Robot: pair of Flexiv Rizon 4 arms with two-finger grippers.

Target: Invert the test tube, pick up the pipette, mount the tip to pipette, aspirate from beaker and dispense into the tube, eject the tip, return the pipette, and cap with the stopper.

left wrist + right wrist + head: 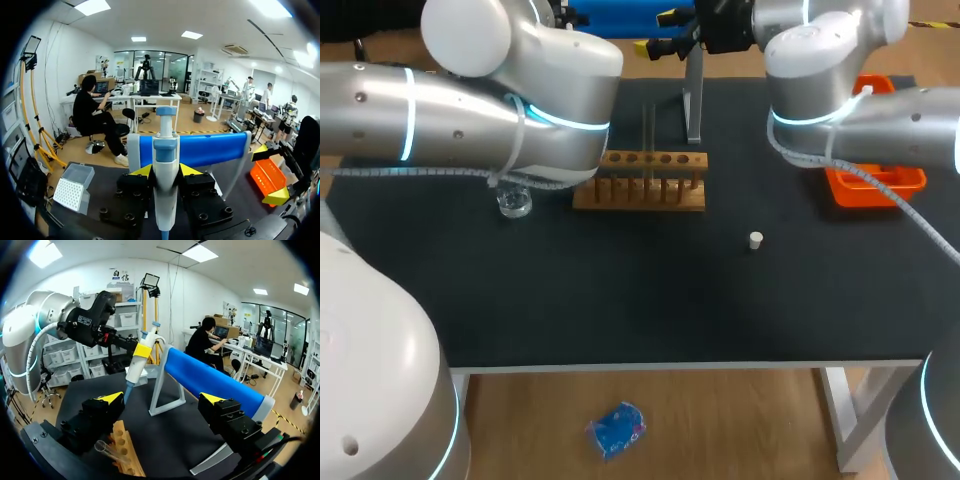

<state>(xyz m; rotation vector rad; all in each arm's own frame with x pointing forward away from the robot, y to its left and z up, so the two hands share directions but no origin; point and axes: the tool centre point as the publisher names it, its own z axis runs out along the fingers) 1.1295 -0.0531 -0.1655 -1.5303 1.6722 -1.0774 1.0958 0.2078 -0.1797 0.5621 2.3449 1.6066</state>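
The left gripper [166, 171] clamps the pipette [165, 200] nose-down, ready for tip mounting; the right gripper [161, 399] hangs open near the rack [126, 452].

Black-topped table [620, 310] — wooden tube rack [640, 190] mid-back, glass beaker [513, 205] just left of it, white stopper [755, 240] alone front-right, orange bin [880, 185] far right, grey stand [693, 105] behind the rack.

I count one pipette [165, 150], one test tube [106, 448], one wooden rack [640, 184], one beaker [513, 204], one white stopper [755, 240], one tip box [72, 189], one orange bin [880, 186].
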